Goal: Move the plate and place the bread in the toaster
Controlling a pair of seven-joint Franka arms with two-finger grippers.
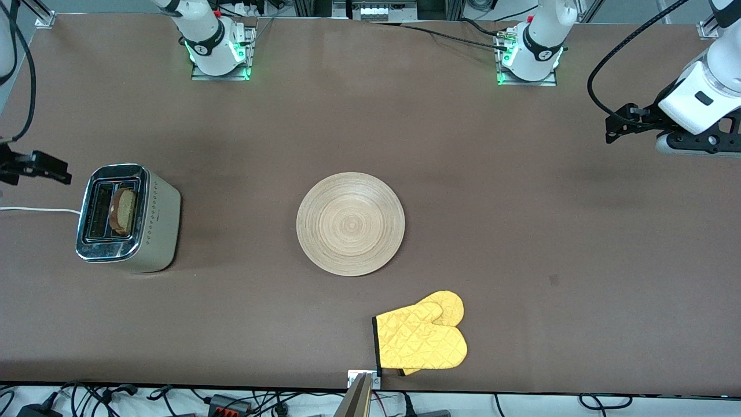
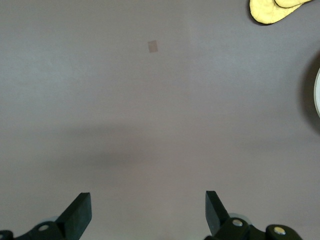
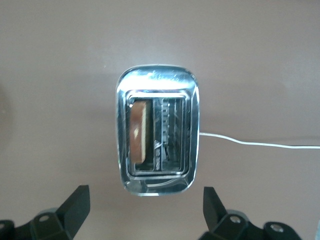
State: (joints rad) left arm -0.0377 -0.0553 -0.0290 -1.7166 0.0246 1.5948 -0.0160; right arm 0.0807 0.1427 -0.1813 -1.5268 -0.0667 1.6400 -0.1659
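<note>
The toaster (image 1: pixel 159 226) stands toward the right arm's end of the table. The bread (image 1: pixel 123 211) stands upright in its slot on the plate's side; the second slot is empty. Both also show in the right wrist view: toaster (image 3: pixel 157 82), bread (image 3: pixel 139 132). The round light-wood plate (image 1: pixel 350 223) lies bare at the table's middle; its rim edges the left wrist view (image 2: pixel 318 95). My right gripper (image 1: pixel 40 168) (image 3: pixel 146 195) is open and empty, up beside the toaster. My left gripper (image 1: pixel 618 124) (image 2: pixel 148 200) is open and empty over bare table at the left arm's end.
A yellow oven mitt (image 1: pixel 421 339) lies near the table's front edge, nearer to the camera than the plate; it also shows in the left wrist view (image 2: pixel 272 10). The toaster's white cord (image 1: pixel 35 209) runs off toward the right arm's end. A small patch (image 1: pixel 554 280) marks the table.
</note>
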